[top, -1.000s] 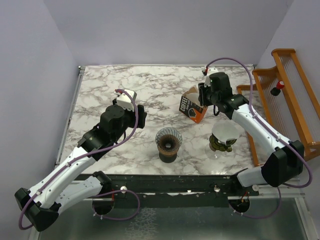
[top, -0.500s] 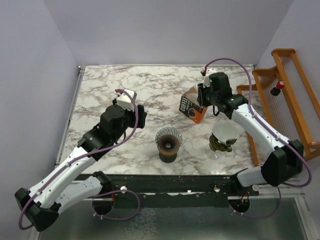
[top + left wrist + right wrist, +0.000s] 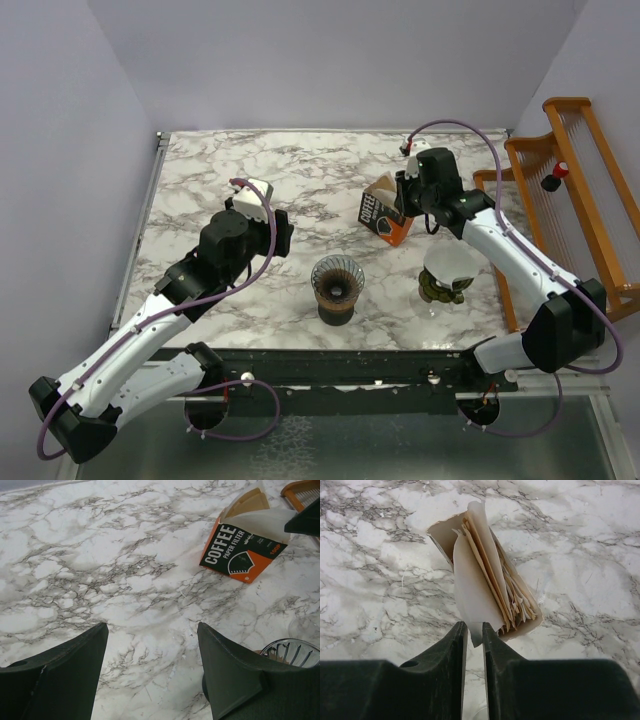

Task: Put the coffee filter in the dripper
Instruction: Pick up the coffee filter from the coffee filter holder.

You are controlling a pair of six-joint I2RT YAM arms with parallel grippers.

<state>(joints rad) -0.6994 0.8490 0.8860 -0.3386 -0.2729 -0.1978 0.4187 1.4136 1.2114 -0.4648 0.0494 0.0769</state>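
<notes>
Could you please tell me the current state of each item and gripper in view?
Carton: mouth open, filters stacked inside.
Coffee filter: sticking out of the carton, its edge not yet pinched.
Centre dripper: upright, no filter in it.
Right-hand dripper: upright, with a white cone on top.
Left gripper: open, holding nothing.
Right gripper: closing on the coffee filter.

Lab test cell: blank lilac walls (image 3: 330, 60) around marble tabletop (image 3: 250, 170).

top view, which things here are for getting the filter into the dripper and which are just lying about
Job: coffee filter, dripper, right tool, filter carton.
Lying about: orange rack, white cone on dark stand.
</notes>
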